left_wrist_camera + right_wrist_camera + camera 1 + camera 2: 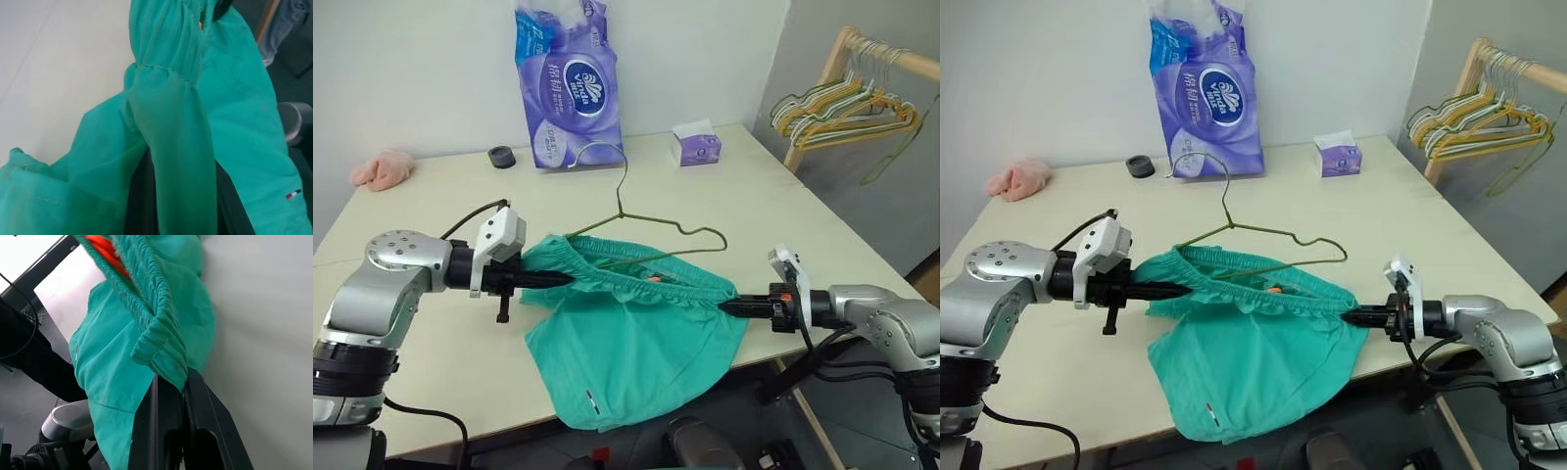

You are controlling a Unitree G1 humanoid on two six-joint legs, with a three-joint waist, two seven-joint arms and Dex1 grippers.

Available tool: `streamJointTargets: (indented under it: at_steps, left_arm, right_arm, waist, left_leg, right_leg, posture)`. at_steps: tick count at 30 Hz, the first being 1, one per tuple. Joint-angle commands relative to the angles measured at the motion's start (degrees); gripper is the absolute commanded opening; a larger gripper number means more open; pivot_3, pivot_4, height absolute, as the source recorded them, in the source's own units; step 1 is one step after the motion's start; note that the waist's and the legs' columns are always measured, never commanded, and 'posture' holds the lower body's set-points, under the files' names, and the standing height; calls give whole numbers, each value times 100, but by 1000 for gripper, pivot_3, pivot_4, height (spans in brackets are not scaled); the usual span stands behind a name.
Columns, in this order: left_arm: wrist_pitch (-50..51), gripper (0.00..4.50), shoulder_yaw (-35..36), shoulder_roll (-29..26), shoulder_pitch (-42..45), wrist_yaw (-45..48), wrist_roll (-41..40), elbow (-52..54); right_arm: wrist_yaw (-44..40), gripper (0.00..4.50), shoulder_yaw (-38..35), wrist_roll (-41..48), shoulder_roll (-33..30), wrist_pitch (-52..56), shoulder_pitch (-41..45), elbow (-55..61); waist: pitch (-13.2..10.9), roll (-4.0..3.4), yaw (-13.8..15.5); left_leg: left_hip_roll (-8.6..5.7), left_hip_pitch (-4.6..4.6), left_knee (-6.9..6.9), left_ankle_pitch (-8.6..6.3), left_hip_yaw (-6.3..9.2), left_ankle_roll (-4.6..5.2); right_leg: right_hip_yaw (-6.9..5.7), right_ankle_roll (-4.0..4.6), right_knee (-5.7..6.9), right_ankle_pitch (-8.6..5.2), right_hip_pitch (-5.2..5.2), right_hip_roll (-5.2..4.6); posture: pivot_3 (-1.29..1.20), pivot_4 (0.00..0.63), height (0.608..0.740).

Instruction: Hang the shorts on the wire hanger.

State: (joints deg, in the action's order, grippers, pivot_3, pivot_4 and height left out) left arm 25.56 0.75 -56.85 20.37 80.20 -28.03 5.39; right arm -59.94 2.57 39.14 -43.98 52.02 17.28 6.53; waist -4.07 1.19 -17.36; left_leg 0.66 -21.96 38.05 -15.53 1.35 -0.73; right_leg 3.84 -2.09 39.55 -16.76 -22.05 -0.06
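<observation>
Silver arms, black fingers, black cables

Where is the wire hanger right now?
The wire hanger lies on the table centre, its left end inside the shorts' waist opening, its hook toward the purple tissue pack.

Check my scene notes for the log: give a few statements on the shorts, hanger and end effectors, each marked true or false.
1. Both end effectors grip the shorts by the waistband: left end effector, right end effector. True.
2. The shorts hang on the rack. False: they are stretched between the end effectors, drooping over the table edge.
3. The hanger lies on the table behind the shorts. True.
4. The pink cloth lies on the shorts. False: it lies apart, at the table's far left corner.
</observation>
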Motion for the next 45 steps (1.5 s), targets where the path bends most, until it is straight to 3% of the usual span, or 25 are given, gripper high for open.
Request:
streamJointTargets:
  at_steps: [1, 23, 33, 43, 45]
  left_arm:
    - [-106, 0, 310, -299, -108, 197, -54, 230]
    - [-1168, 0, -134, -458, -271, 190, 985, -335]
    - [-1151, 0, -504, 59, -28, -293, 1340, -340]
    - [-1160, 0, -630, 428, -92, -658, 1528, -239]
    - [-1168, 0, -645, 468, -129, -705, 1547, -218]
  right_arm:
    - [-42, 19, -200, -6, -135, 22, 47, -36]
    - [-128, 19, -56, -127, -321, -153, 328, 707]
    - [59, 19, 978, -1004, -71, -403, 1522, 978]
    - [22, 19, 1310, -1139, 150, -223, 1851, 1092]
    - [95, 481, 1351, -1347, 127, -458, 1797, 1061]
  waist:
    - [-2, -4, 1]
    - [-3, -5, 9]
    - [-4, -6, -3]
    - [-3, -5, 0]
    - [-3, -5, -3]
  left_leg:
    - [0, 0, 0, 0, 0, 0]
    - [-6, 0, 1, 0, -3, 0]
    - [-3, -1, 0, 0, -2, 0]
    - [-5, -4, 2, 0, 1, 0]
    - [-5, -5, 2, 0, 3, 0]
  right_leg:
    - [-1, -2, 0, -1, 0, 1]
    - [0, -5, -3, -3, 1, 1]
    - [1, -2, -3, -1, -1, -3]
    - [-3, 21, -3, 13, -3, -10]
    - [-4, 21, -3, 12, -3, -10]
  posture:
    - [-294, 36, 740]
    - [-301, 30, 740]
    - [-310, 34, 740]
    - [-308, 35, 740]
    - [-308, 36, 740]
